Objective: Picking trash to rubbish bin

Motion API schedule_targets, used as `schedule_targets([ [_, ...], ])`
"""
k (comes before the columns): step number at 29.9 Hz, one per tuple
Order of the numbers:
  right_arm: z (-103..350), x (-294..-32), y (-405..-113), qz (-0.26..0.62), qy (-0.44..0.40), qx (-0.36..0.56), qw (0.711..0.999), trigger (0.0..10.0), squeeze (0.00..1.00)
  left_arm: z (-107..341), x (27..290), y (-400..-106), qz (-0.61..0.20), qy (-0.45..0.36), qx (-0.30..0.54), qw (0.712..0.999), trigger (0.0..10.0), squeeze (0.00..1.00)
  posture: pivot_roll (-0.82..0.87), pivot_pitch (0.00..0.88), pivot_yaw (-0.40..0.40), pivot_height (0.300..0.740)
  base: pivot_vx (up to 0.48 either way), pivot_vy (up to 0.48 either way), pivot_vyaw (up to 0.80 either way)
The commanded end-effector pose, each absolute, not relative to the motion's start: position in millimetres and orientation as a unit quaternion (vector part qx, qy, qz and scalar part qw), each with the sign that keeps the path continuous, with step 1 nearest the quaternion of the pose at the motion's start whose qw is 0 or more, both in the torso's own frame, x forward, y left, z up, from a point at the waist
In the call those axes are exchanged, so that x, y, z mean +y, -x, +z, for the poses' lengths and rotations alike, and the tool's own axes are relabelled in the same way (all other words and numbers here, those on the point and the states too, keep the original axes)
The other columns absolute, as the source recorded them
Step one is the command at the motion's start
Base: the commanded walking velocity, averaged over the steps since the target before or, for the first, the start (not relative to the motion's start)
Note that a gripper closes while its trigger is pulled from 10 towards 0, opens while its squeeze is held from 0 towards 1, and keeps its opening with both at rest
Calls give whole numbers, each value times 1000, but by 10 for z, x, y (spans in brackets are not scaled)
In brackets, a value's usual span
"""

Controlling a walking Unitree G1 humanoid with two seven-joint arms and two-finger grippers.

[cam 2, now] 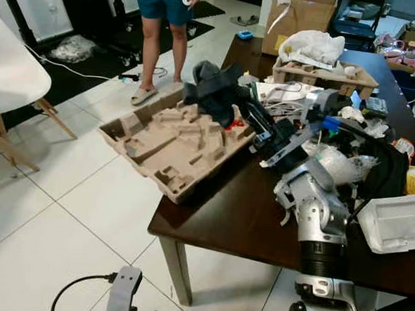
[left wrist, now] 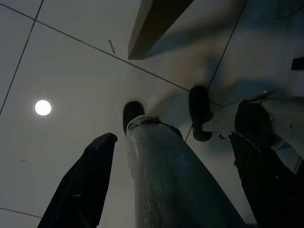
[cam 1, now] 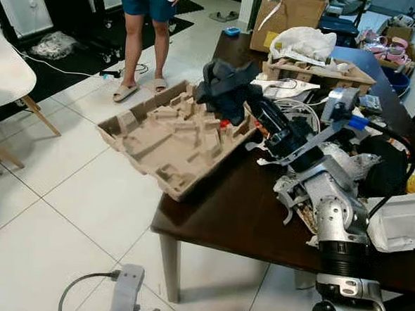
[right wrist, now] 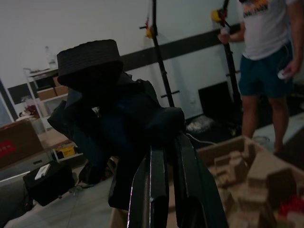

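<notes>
My right gripper point(cam 1: 247, 108) reaches over the cluttered dark table point(cam 1: 239, 214), shut on a crumpled dark blue-grey cloth-like piece of trash point(cam 1: 222, 82). That piece hangs just above the far edge of a moulded brown pulp packing tray point(cam 1: 170, 135), which overhangs the table's left corner. In the right wrist view the fingers point(right wrist: 154, 190) are pressed together into the dark fabric point(right wrist: 109, 118). My left arm point(cam 1: 127, 291) hangs low beside the table leg; its gripper point(left wrist: 171, 137) is open above the tiled floor.
A person point(cam 1: 148, 25) in blue shorts stands on the tiles beyond the tray. A white chair point(cam 1: 5, 72) is at the left. The table carries a cardboard box point(cam 1: 290, 19), a white bag point(cam 1: 306, 42), cables and a white plastic container point(cam 1: 401, 220).
</notes>
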State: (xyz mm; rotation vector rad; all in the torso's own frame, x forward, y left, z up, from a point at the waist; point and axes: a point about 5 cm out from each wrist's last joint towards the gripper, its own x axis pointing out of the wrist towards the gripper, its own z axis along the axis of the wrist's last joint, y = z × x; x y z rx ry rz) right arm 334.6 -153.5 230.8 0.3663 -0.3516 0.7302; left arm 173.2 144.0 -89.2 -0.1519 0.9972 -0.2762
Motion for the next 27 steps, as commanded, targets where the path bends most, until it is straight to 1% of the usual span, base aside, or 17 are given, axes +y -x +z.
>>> schedule_targets([
  [1, 2272, -1517, -3350, 352, -176, -162, 905, 10000, 0, -919, 1543, -1672, -114, 74, 489, 862, 10000, 0, -8, 75, 7, 740, -296, 0, 0],
  [8, 2187, -1442, -3354, 351, -163, -141, 911, 10000, 0, -919, 1555, -1671, -114, 67, 487, 863, 10000, 0, -4, 73, 9, 740, -325, 0, 0],
  [25, 2154, -1430, -3403, 331, -158, -131, 921, 10000, 0, -918, 1558, -1673, -113, 67, 488, 863, 10000, 0, 1, 72, 8, 740, -353, 0, 0],
  [27, 2147, -1433, -3400, 331, -159, -131, 921, 10000, 0, -916, 1560, -1676, -112, 69, 486, 864, 10000, 0, 1, 73, 9, 740, -154, 0, 0],
])
